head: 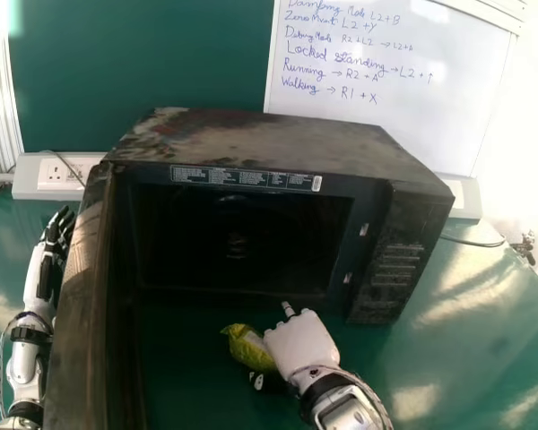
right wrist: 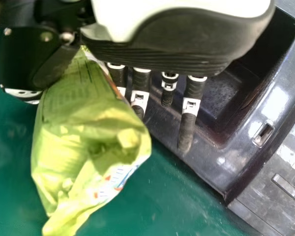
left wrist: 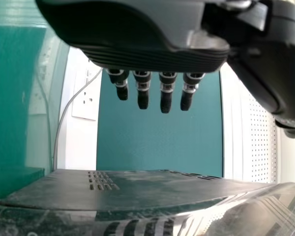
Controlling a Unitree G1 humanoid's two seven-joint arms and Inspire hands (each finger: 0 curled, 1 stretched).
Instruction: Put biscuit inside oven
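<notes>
My right hand (head: 303, 345) is low in front of the oven's opening, its thumb and fingers pinching the green-yellow biscuit packet (head: 248, 348). In the right wrist view the packet (right wrist: 88, 142) hangs between the thumb and the fingers of the hand (right wrist: 177, 44), outside the oven cavity (right wrist: 231, 88). The black oven (head: 269, 143) faces me with its door (head: 81, 305) swung open on the left; its cavity (head: 242, 242) is dark. Left of that door, my left hand (head: 52, 255) has straight fingers. The left wrist view shows this hand (left wrist: 142, 56) with fingers extended.
The oven stands on a green table (head: 439, 358). Behind it are a green board (head: 143, 54), a whiteboard (head: 377, 116) and a wall socket (head: 58, 174). A cable (head: 471, 240) lies to the oven's right. The open door's edge separates my left hand from the opening.
</notes>
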